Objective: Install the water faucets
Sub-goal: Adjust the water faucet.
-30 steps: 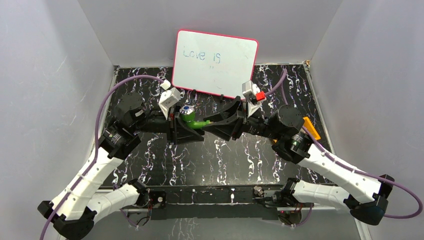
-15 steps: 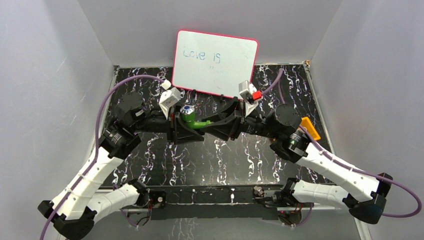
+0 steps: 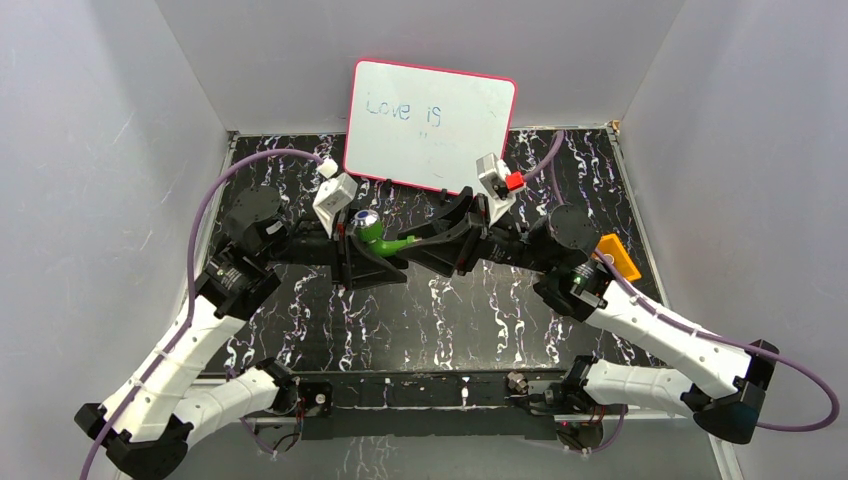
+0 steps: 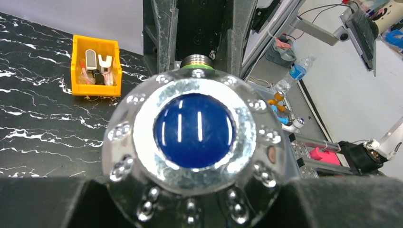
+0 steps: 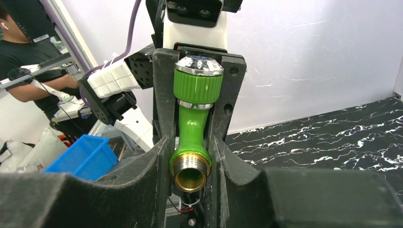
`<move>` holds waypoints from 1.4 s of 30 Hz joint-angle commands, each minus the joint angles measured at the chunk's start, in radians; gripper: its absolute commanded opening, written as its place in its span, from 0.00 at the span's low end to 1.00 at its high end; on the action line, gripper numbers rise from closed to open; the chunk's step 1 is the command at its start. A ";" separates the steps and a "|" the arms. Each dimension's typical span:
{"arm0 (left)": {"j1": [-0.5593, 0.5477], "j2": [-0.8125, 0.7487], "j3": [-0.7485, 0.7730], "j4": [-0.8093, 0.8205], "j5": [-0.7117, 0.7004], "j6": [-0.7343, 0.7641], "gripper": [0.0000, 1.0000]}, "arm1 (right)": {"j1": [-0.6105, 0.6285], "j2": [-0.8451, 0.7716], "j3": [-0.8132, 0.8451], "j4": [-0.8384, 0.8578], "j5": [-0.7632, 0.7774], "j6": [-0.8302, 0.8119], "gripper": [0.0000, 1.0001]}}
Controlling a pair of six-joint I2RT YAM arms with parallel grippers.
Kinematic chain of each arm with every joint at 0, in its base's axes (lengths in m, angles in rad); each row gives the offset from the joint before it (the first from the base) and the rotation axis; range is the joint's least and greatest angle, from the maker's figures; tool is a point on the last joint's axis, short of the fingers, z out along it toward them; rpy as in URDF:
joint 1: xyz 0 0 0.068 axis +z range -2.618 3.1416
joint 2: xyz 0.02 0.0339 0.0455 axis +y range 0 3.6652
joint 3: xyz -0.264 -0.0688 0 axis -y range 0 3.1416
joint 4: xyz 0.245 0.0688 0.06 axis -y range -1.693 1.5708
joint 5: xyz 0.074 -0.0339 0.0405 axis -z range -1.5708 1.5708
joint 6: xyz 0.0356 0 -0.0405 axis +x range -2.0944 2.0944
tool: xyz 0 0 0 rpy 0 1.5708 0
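We find the tap (image 3: 383, 240) held in the air above the middle of the worktop (image 3: 480, 310), between the two arms.

The right gripper (image 3: 425, 245) has its jaws pinching the threaded end (image 5: 191, 173). The left gripper (image 3: 368, 250) has its jaws close on either side of the ribbed green collar. We cannot tell whether they are pressing it.

The threaded end lies roughly level across the worktop. The knob (image 4: 195, 130) points mostly upward and the open threaded end toward the right.

We judge the tap light and stiff: a plastic body with a metal fitting. The polished knob looks slippery. The ribbed collar is the better place to hold, and the threads should be spared hard clamping.
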 commanded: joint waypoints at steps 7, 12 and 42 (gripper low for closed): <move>-0.003 -0.003 -0.010 0.066 0.015 -0.031 0.02 | 0.007 0.023 0.026 0.130 -0.025 0.066 0.00; -0.003 -0.012 -0.013 0.075 0.002 -0.033 0.00 | 0.007 0.015 0.017 0.110 -0.017 0.060 0.00; -0.003 0.008 0.010 0.039 -0.013 -0.011 0.00 | 0.017 0.049 0.193 -0.176 0.082 -0.030 0.43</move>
